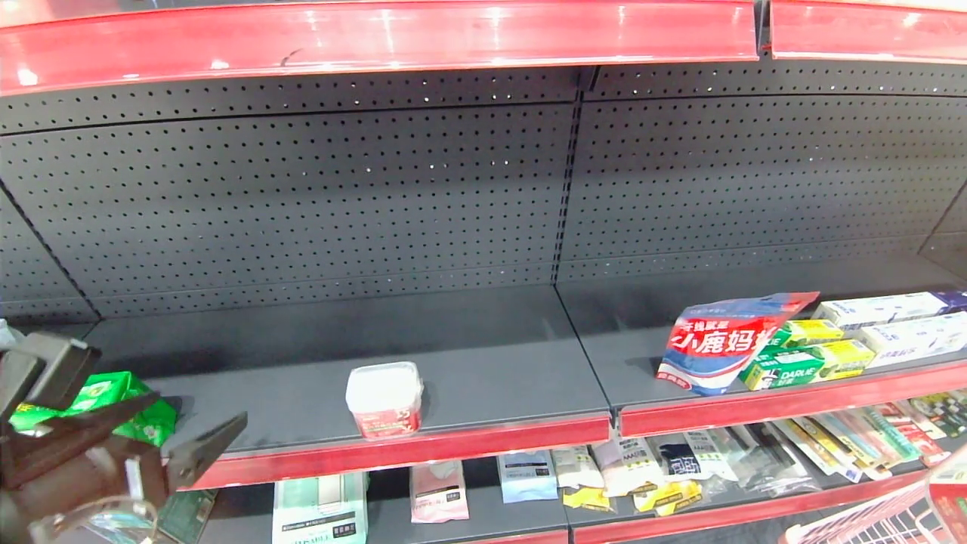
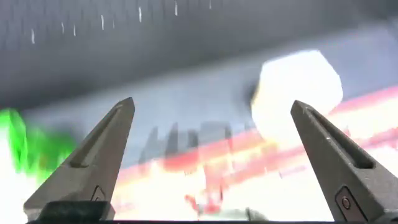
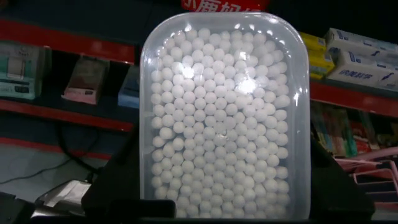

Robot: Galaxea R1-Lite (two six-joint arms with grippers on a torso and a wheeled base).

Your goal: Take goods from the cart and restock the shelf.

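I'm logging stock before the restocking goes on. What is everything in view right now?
shelf: one, dark grey, red edge strips, ahead
white tub: one, white with red label, front of the left board
green packet: one, green, same board, far left
pouch: one, red-white-blue, right board
boxes: several, green-yellow and white, beside the pouch
packets: many, mixed, board below
cart: one, pink, lower right
bead tub: one, clear, white beads, in the right gripper
left gripper: one, black, open, by the green packet
right gripper: one, black, shut on the bead tub
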